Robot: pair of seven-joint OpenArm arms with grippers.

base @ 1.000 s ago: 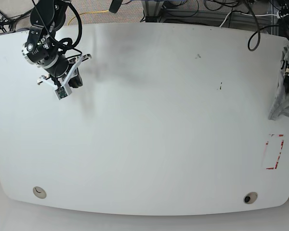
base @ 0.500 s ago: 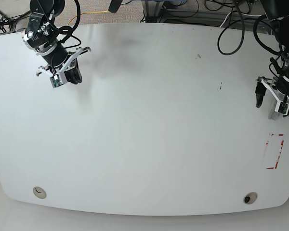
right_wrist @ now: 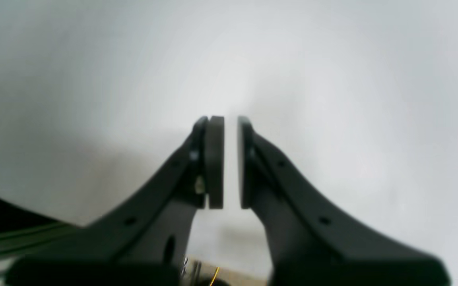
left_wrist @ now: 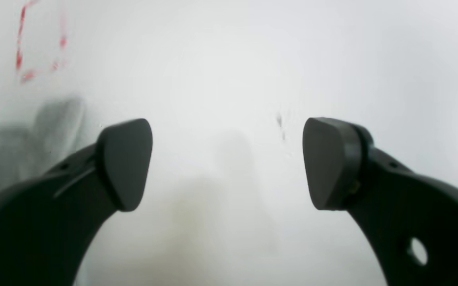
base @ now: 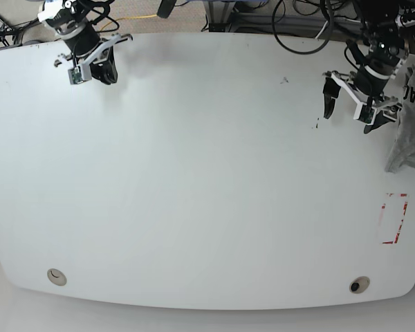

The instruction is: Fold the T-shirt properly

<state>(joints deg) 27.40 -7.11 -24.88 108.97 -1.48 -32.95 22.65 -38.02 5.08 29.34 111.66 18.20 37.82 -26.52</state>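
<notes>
Grey T-shirt (base: 409,142) lies bunched at the counter's (base: 207,180) edge on the left hand's side, partly off it. The left hand (base: 356,104), spread wide and empty, hovers just beside it; the right hand (base: 105,69) is clenched on nothing, far across. Best pull the shirt well inward before spreading. The white counter bears a red tape mark (base: 393,218); cables (base: 311,31) trail behind.

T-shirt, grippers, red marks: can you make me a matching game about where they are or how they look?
Things:
1. T-shirt
2. left gripper
3. right gripper
4. red marks

Descriptions:
A. nearly shut, empty
B. wide open, empty
C. grey, bunched at the table edge
D. a faded rectangle on the table

Pairs: 1-C, 2-B, 3-A, 4-D
</notes>
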